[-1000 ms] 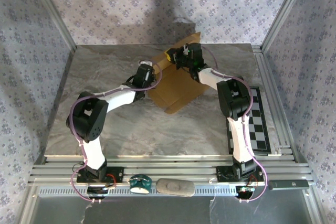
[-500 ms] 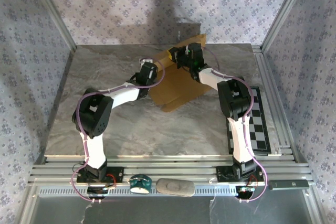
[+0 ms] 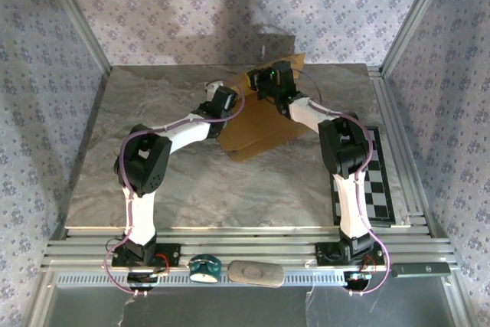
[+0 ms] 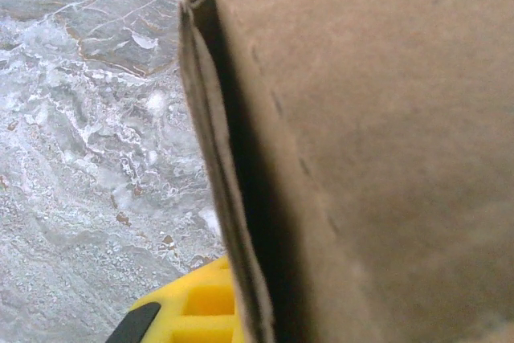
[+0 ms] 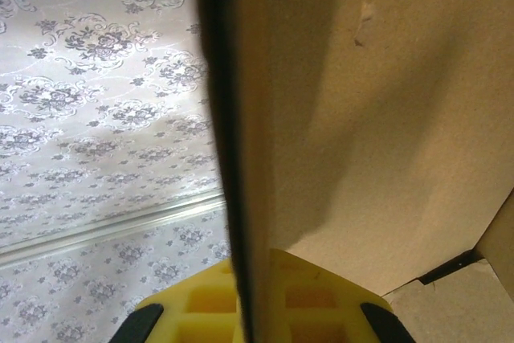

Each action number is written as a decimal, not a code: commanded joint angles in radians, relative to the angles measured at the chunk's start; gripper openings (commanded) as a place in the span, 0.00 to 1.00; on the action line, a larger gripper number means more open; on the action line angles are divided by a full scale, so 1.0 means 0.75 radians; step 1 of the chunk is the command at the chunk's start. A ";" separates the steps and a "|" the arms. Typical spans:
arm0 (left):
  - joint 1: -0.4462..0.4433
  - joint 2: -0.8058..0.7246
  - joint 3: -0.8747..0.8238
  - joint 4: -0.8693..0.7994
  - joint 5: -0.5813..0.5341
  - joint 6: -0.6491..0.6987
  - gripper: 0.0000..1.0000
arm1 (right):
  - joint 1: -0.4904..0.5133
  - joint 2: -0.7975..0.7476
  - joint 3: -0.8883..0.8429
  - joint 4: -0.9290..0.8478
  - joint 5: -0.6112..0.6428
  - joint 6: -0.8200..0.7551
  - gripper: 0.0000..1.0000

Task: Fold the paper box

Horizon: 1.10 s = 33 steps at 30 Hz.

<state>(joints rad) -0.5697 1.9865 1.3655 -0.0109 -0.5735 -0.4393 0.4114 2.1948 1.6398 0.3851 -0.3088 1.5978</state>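
While both arms (image 3: 184, 131) reach forward, fingers (image 5: 313, 299) clamped on paper box (image 3: 260, 132) edges

No text, label, brand or number can be read anywhere, the paper box (image 3: 264, 132) included.

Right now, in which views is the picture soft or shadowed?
Top external: sharp, a shadow on the back wall. Left wrist: the paper box is close and soft, dark inside its fold. Right wrist: its near edge is a dark blur.
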 commanded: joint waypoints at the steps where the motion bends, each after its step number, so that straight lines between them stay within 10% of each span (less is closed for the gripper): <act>1: 0.052 0.037 -0.016 0.072 0.069 -0.021 0.09 | 0.048 -0.063 0.036 -0.167 -0.221 0.034 0.00; 14: 0.162 0.058 -0.091 0.296 0.280 0.060 0.29 | 0.041 -0.025 0.114 -0.260 -0.245 0.079 0.00; 23: 0.166 0.167 0.098 0.050 -0.039 -0.085 0.00 | 0.063 -0.043 0.113 -0.260 -0.162 0.188 0.00; 33: 0.153 0.331 0.457 -0.460 -0.342 -0.303 0.00 | 0.112 -0.092 0.083 -0.371 -0.012 0.303 0.00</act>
<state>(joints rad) -0.5137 2.1765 1.6699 -0.2092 -0.6640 -0.6132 0.4435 2.1864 1.7046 0.2516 -0.1703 1.7699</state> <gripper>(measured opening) 0.079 0.042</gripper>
